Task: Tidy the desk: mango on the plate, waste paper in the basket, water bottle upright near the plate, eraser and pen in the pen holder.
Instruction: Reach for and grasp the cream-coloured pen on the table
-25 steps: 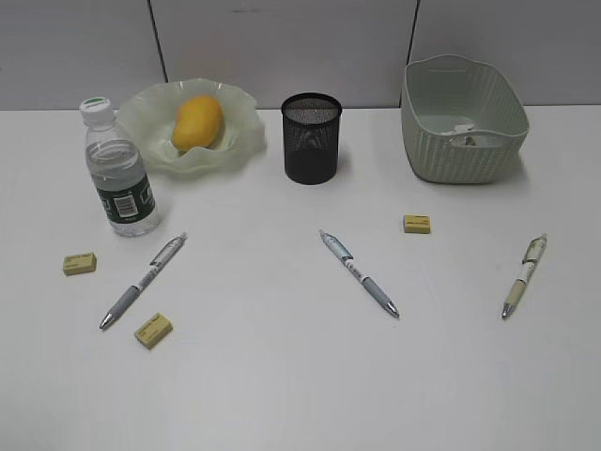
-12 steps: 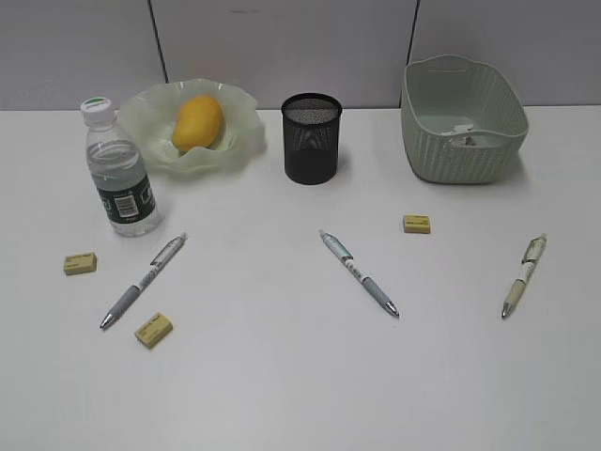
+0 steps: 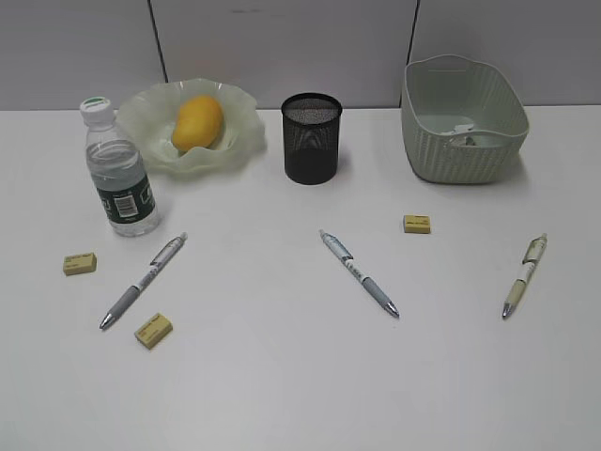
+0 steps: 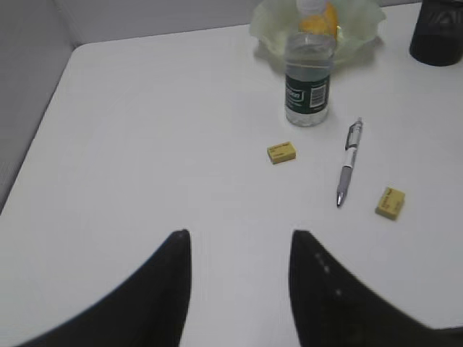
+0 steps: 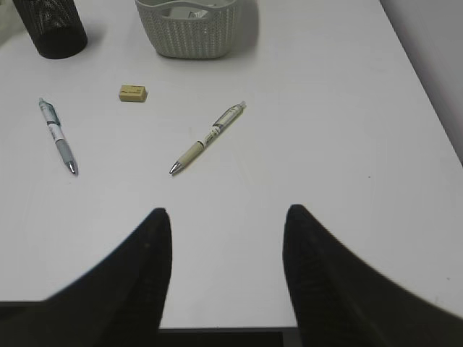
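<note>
The yellow mango lies in the ruffled green plate. Beside it the water bottle stands upright. A wad of waste paper sits inside the basket. The black mesh pen holder holds nothing I can see. Three pens and three yellow erasers lie on the desk. My left gripper hangs open above bare desk, short of an eraser and a pen. My right gripper is open near the desk's front edge, short of a beige pen.
Neither arm shows in the exterior view. A grey partition wall runs behind the desk. In the right wrist view the desk's front edge runs just under the fingers and its right edge is near.
</note>
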`<state>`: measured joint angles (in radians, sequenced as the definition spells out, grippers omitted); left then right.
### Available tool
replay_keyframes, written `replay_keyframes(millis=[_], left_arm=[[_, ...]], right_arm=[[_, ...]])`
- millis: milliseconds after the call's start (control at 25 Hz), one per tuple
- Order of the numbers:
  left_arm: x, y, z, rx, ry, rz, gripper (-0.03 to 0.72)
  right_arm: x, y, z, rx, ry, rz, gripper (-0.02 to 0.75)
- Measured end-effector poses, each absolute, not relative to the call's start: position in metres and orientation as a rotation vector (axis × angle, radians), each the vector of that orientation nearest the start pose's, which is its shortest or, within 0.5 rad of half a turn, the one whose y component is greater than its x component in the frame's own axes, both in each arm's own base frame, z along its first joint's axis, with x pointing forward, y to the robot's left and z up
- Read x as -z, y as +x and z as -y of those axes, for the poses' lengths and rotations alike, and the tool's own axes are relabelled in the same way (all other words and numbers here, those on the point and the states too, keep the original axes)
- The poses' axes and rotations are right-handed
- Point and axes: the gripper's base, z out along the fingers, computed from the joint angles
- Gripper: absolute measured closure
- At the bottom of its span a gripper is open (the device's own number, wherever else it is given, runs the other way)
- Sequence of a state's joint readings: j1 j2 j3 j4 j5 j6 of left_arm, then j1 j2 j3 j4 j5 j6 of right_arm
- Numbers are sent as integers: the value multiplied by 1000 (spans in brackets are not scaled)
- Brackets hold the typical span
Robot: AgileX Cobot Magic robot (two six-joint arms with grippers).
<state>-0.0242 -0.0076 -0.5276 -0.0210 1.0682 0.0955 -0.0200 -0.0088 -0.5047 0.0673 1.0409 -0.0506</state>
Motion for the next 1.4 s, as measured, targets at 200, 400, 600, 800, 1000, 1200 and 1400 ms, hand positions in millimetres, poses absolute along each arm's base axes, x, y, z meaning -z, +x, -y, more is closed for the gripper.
replay_keyframes(millis=[200, 400, 600, 800, 1000, 1200, 1400], left_arm=[[-284, -10, 2, -40, 90, -2015, 360], [-284, -10, 2, -40, 89, -2015, 384], [-284, -10, 2, -34, 90, -2015, 412], [-284, -10, 3, -26, 89, -2014, 417], [-284, -10, 3, -25, 89, -2014, 420], [-284, -10, 3, -25, 89, -2014, 428], [-284, -10, 3, -25, 89, -2014, 437]], right_arm=[[-280, -6, -5, -35, -34, -2009, 334], [-280, -6, -5, -35, -34, -2009, 334], [-280, -6, -5, -35, -34, -2009, 334], [-280, -6, -5, -35, -34, -2009, 334], [-280, -6, -6, -50, -34, -2009, 334], [-281, -6, -8, -76, -36, -2006, 334], [-289, 5, -8, -79, -32, -2045, 334]])
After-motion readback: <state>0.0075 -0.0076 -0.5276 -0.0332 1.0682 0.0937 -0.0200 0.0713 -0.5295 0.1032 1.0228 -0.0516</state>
